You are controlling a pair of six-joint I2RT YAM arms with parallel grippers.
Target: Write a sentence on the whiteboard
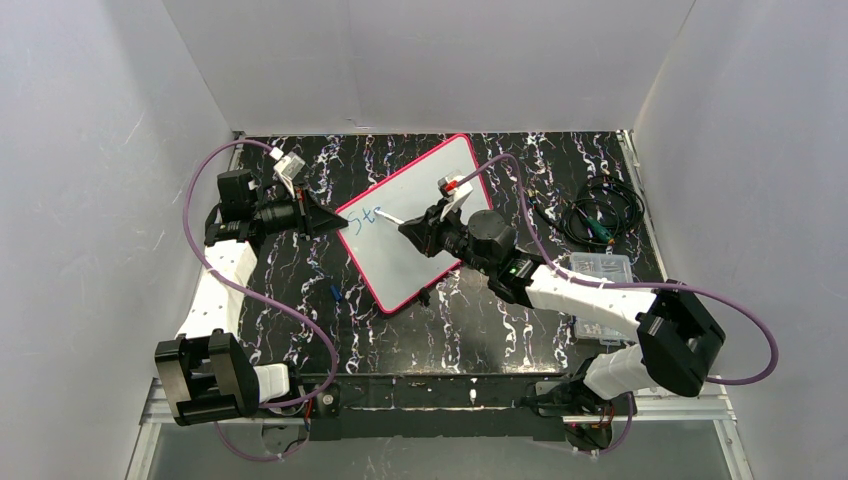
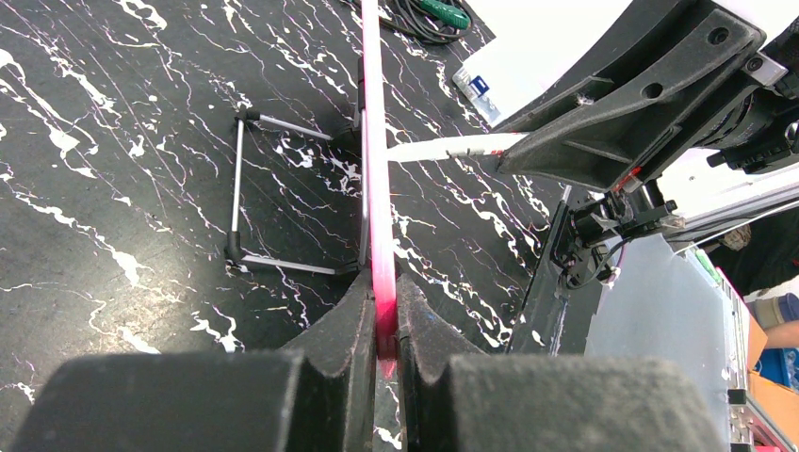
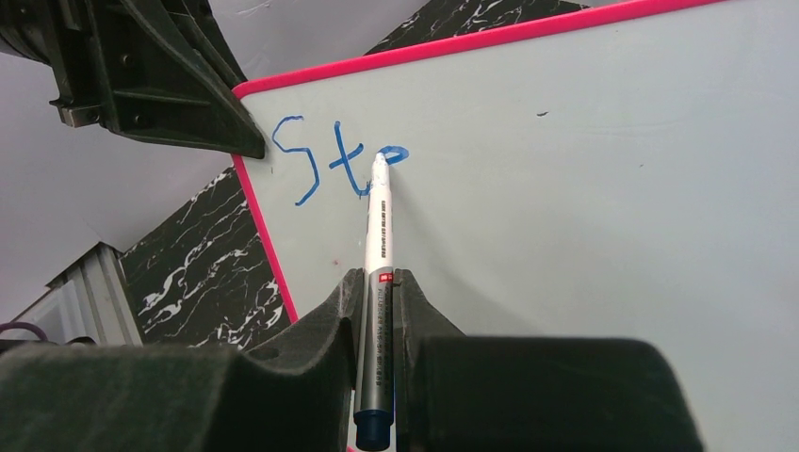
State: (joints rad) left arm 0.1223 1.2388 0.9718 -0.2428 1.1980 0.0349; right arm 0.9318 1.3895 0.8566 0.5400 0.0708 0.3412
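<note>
Whiteboard (image 1: 420,225): at the middle of the black marbled table (image 1: 500,310) in the top view, turned so that its long edges run from 8 to 2 o'clock; thin pink-red frame.
Board stand (image 2: 236,188): a wire frame on the table, meeting the board's back in the left wrist view, which shows the board edge-on.
Sentence (image 3: 325,168): blue "S" and "t", then a small loop of a third letter, near the board's 9 o'clock corner in the top view.
Left gripper (image 2: 382,282): clamped on the pink frame at that same 9 o'clock corner, one finger on each face.
Right gripper (image 3: 377,282): closed around the marker pen (image 3: 380,235), reaching in from the board's 4 o'clock side.
Pen tip: touching the board at the blue loop, just past the "t".
Cable coil (image 1: 600,215): on the table at the board's 3 o'clock, well apart from it.
Clear plastic box (image 1: 600,268): at the board's 4 o'clock, near the right arm.
</note>
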